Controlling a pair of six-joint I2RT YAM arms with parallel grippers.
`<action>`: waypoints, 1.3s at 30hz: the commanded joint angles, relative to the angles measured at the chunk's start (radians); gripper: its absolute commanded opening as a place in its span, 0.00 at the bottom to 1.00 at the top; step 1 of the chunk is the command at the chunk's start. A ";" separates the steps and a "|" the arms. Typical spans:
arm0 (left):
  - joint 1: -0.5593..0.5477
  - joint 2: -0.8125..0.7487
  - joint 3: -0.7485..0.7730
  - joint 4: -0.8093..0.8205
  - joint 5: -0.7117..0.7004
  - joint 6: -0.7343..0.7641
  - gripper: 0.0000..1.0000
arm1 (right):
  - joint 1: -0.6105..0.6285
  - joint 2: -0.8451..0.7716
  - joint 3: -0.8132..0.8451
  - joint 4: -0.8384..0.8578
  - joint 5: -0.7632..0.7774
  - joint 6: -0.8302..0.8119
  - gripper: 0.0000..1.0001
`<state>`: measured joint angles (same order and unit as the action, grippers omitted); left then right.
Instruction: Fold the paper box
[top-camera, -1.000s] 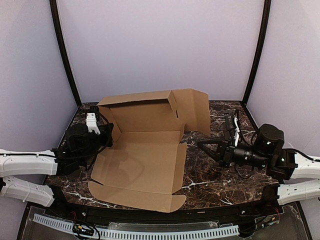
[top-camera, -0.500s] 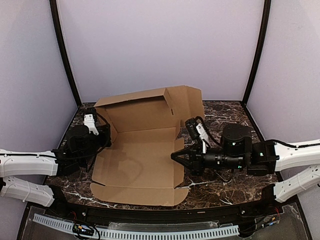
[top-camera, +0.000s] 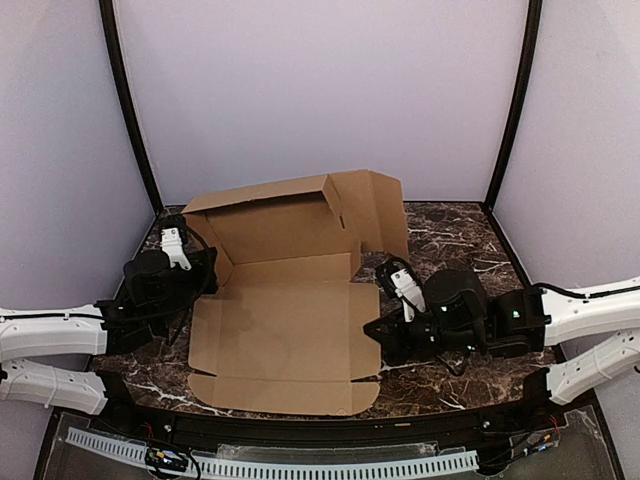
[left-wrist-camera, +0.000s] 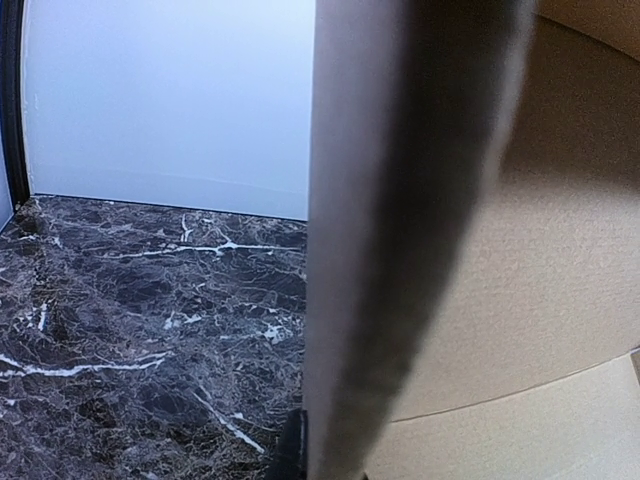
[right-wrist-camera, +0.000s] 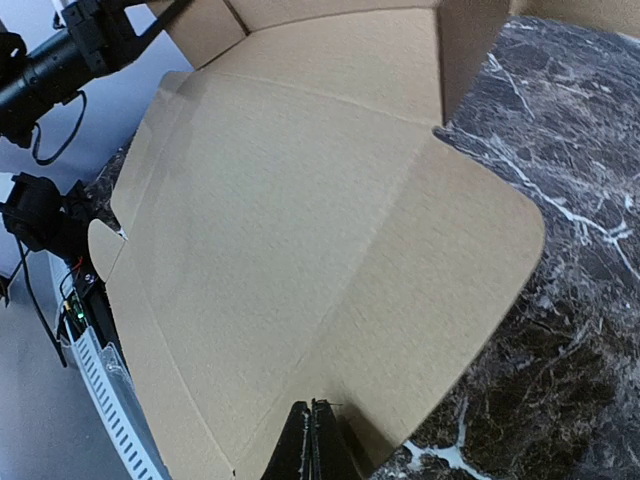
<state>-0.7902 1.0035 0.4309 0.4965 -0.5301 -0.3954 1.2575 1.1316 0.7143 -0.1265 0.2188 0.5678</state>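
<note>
The paper box (top-camera: 280, 320) is a brown die-cut sheet held open above the marble table, its back panel (top-camera: 270, 225) standing upright with a folded flap (top-camera: 380, 210) at its right end. My left gripper (top-camera: 205, 272) is at the sheet's left side, shut on the raised left flap (left-wrist-camera: 400, 200), whose edge fills the middle of the left wrist view; one dark finger (left-wrist-camera: 290, 450) shows beside it. My right gripper (top-camera: 370, 328) is shut, its tips (right-wrist-camera: 313, 408) together and resting on the flat right flap (right-wrist-camera: 440, 260) near the crease, with nothing between them.
Dark marble table (top-camera: 440, 240) is enclosed by pale purple walls and two black corner posts (top-camera: 130, 130) (top-camera: 515, 100). A white toothed strip (top-camera: 270, 465) runs along the near edge. Bare marble (left-wrist-camera: 130, 300) lies left of the raised flap.
My right arm swung in from the table's right side onto the box's right flap, which now lies flat. The sheet shifted slightly, and the left arm moved a little left with its flap.
</note>
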 joint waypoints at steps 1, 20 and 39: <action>-0.003 -0.033 0.017 -0.001 0.058 -0.051 0.01 | 0.006 -0.038 -0.071 -0.032 0.067 0.075 0.00; -0.003 -0.070 0.083 -0.093 0.317 -0.210 0.01 | -0.139 -0.074 -0.277 0.254 -0.051 0.088 0.00; -0.003 -0.216 0.193 -0.399 0.148 0.001 0.01 | -0.175 -0.389 -0.164 0.026 -0.304 -0.160 0.18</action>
<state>-0.7876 0.8280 0.5732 0.1631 -0.3626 -0.4667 1.0939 0.8307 0.4744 0.0452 -0.0090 0.5247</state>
